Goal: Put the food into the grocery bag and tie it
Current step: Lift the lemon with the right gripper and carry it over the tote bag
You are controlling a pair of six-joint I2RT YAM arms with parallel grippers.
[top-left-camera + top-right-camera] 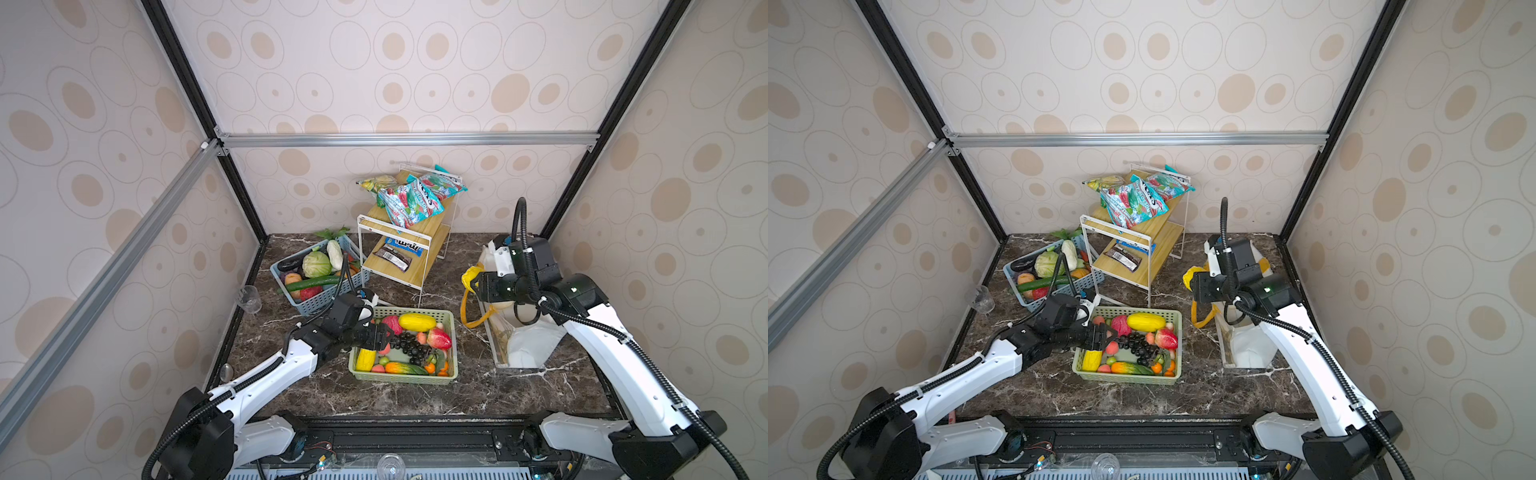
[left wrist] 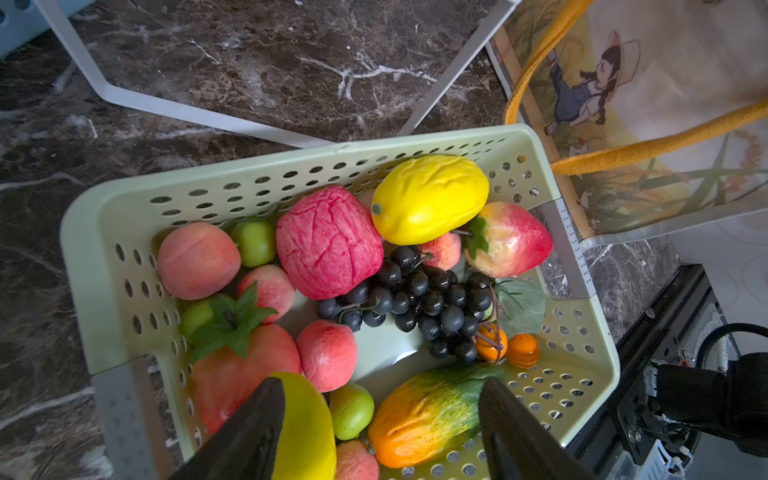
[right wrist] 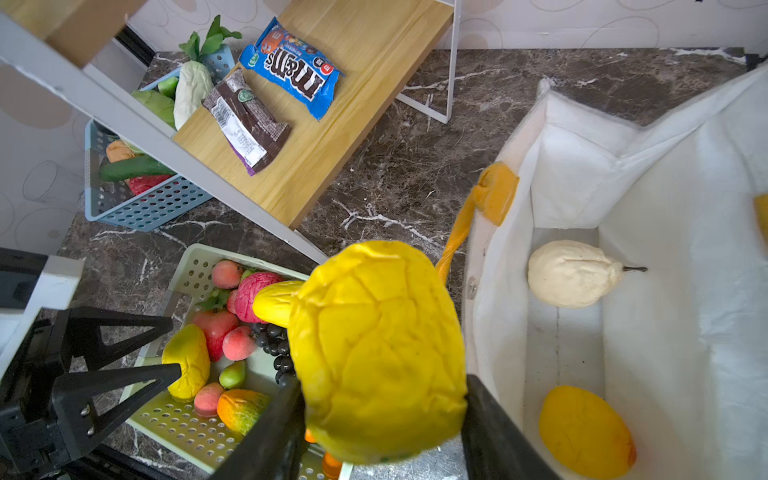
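The food lies heaped in a green basket (image 1: 405,378) (image 2: 104,232): dark grapes (image 2: 428,303), a yellow melon (image 2: 430,199), peaches and an orange-green mango (image 2: 424,411). My left gripper (image 1: 380,334) (image 2: 380,415) hangs open over the basket's left part, holding nothing, with one finger beside a yellow fruit (image 2: 307,424). My right gripper (image 1: 471,282) (image 3: 382,395) is shut on a wrinkled yellow citrus (image 3: 374,353), just left of the open mouth of the white grocery bag (image 1: 528,345) (image 3: 665,166). Inside the bag lie a white bulb (image 3: 569,272) and an orange fruit (image 3: 586,432).
A blue basket (image 1: 328,297) of vegetables stands at the back left. A two-tier wooden rack (image 1: 405,241) with snack packets is behind the green basket. A clear cup (image 1: 249,297) sits by the left wall. The bag's mustard strap (image 1: 469,316) droops towards the green basket.
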